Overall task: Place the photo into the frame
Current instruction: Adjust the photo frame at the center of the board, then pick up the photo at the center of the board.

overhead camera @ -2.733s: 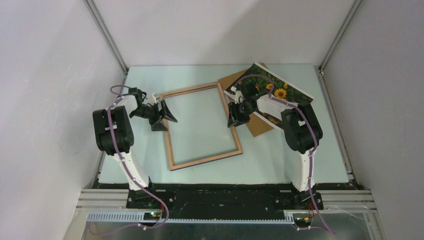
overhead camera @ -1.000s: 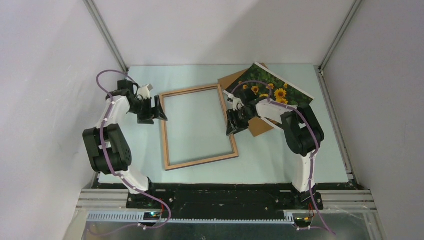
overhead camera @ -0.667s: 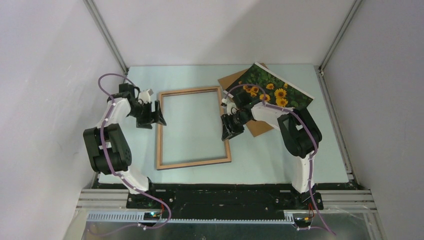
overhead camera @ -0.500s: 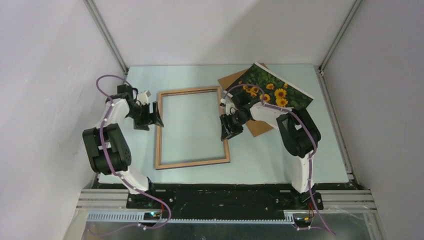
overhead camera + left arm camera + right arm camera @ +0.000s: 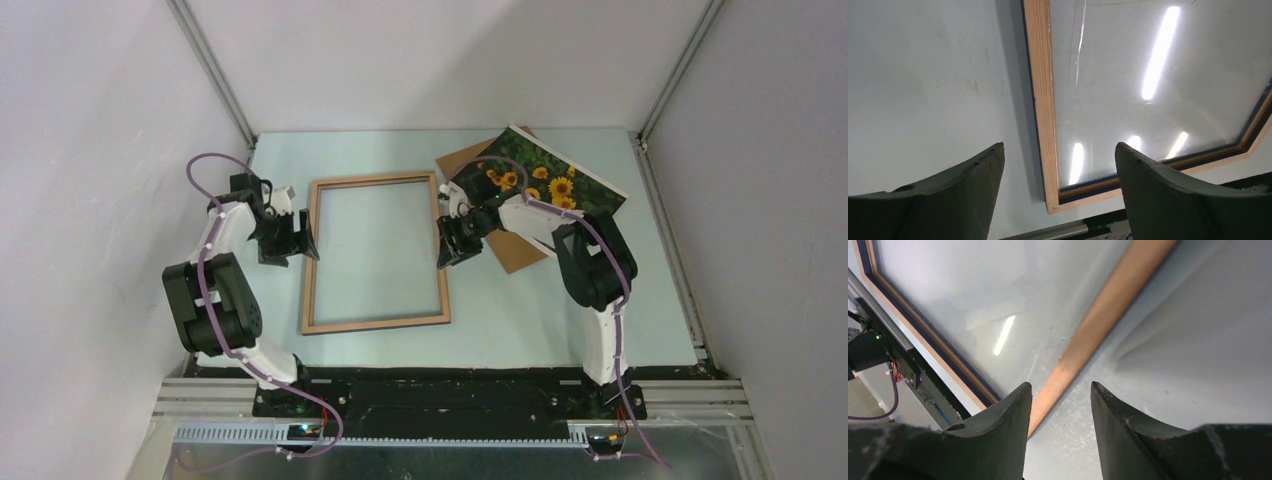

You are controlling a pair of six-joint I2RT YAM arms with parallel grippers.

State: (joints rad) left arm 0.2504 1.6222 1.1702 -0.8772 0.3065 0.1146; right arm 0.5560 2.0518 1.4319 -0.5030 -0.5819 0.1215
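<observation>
The frame [image 5: 375,322] lies flat on the table, light wood face up, its clear pane reflecting the lights. My left gripper [image 5: 303,243] is open, low over the frame's left rail; in the left wrist view [image 5: 1059,147] the rail [image 5: 1040,75] runs between its wide-spread fingers. My right gripper [image 5: 445,253] is open at the frame's right rail; in the right wrist view [image 5: 1059,386] the rail [image 5: 1108,305] runs down toward its left finger [image 5: 1008,425], with a narrow gap. The photo [image 5: 550,175], sunflowers up, lies at the back right, apart from both grippers.
A plain brown backing board [image 5: 515,255] lies under the photo, sticking out at its near and far-left sides. The pale table [image 5: 560,310] is bounded by white walls with metal corner posts, and by a black rail at the near edge.
The frame has slid left and turned until it lies nearly square to the table. Both grippers moved left with it, the left arm drawing back toward the wall. The photo and board have not moved.
</observation>
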